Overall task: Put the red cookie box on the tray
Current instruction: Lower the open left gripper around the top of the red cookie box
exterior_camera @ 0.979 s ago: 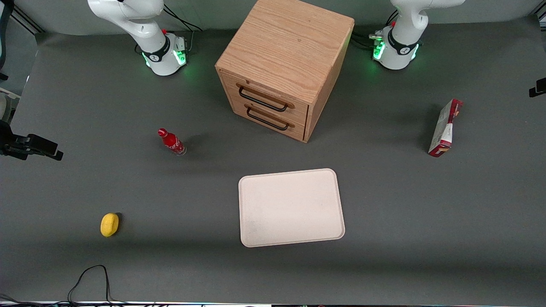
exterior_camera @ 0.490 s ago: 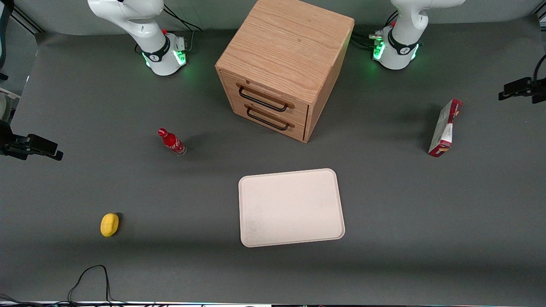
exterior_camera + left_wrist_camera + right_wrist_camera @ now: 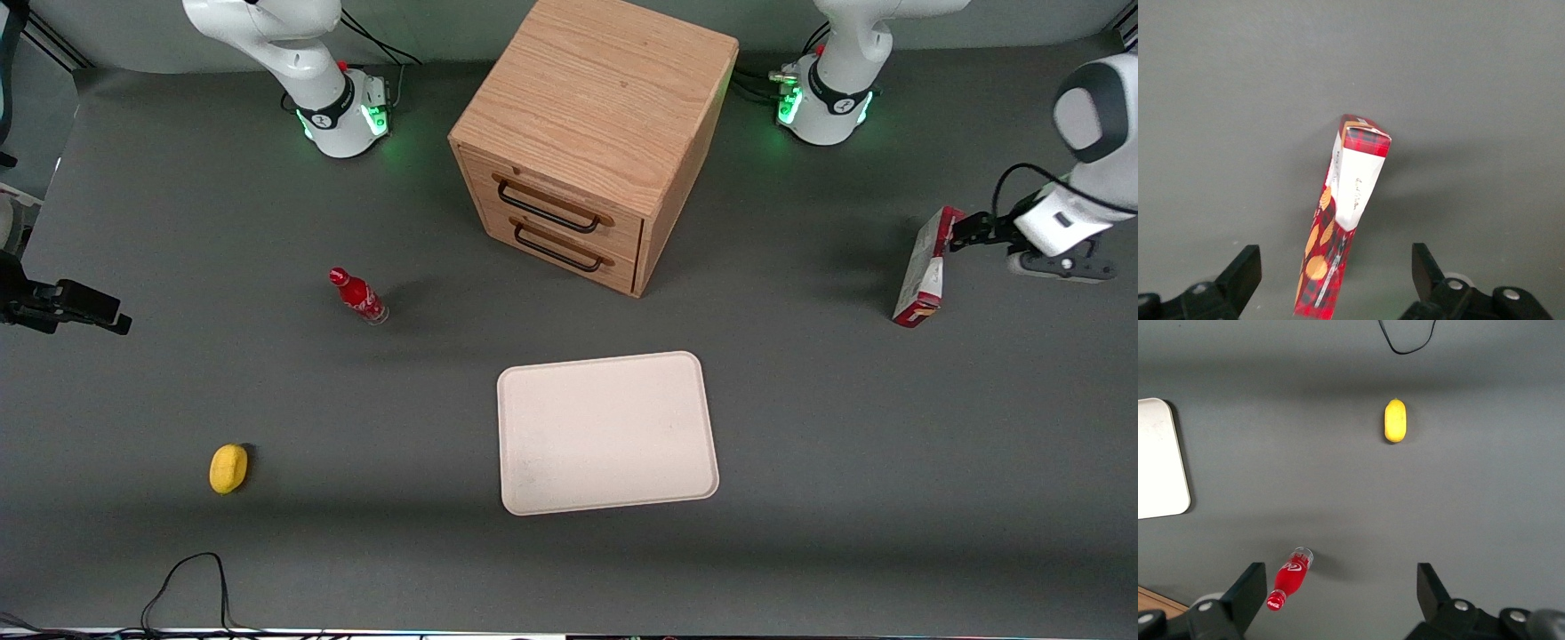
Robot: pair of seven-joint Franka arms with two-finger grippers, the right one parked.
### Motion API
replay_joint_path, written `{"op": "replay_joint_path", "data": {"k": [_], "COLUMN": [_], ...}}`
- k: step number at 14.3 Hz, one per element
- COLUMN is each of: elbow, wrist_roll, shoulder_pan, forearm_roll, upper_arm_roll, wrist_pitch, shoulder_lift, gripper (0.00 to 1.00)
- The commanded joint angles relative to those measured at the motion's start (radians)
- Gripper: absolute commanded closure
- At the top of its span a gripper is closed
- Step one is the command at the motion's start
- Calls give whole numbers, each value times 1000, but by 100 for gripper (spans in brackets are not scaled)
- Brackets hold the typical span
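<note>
Overhead, gripper [image 3: 1331, 273] fingers [image 3: 1241, 270] spread above red cookie box [image 3: 1341, 220].

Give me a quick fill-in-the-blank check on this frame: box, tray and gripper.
1. The gripper hangs above the red cookie box with its fingers ___.
2. The red cookie box rests on the ___, not on the tray.
3. The tray holds ___.
4. The wooden cabinet shows ___ drawer handles.

Missing words: open; table; nothing; two

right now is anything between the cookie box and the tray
Nothing visible. The red cookie box stands on edge toward the working arm's end, bare table between it and the tray. The open tool hovers over the box.
</note>
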Motion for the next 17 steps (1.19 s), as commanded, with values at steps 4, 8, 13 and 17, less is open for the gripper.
{"op": "replay_joint_path", "data": {"k": [4, 8, 13, 17], "elbow": [-106, -164, -175, -175], "wrist_roll": [73, 134, 168, 168], "shoulder_pan": [-12, 5, 24, 24], "forearm_roll": [14, 14, 12, 12], "upper_arm_roll": [4, 7, 7, 7], "wrist_pitch": [237, 307, 310, 327], "shoulder_lift": [94, 114, 117, 140], "gripper": [0, 0, 0, 2]}}
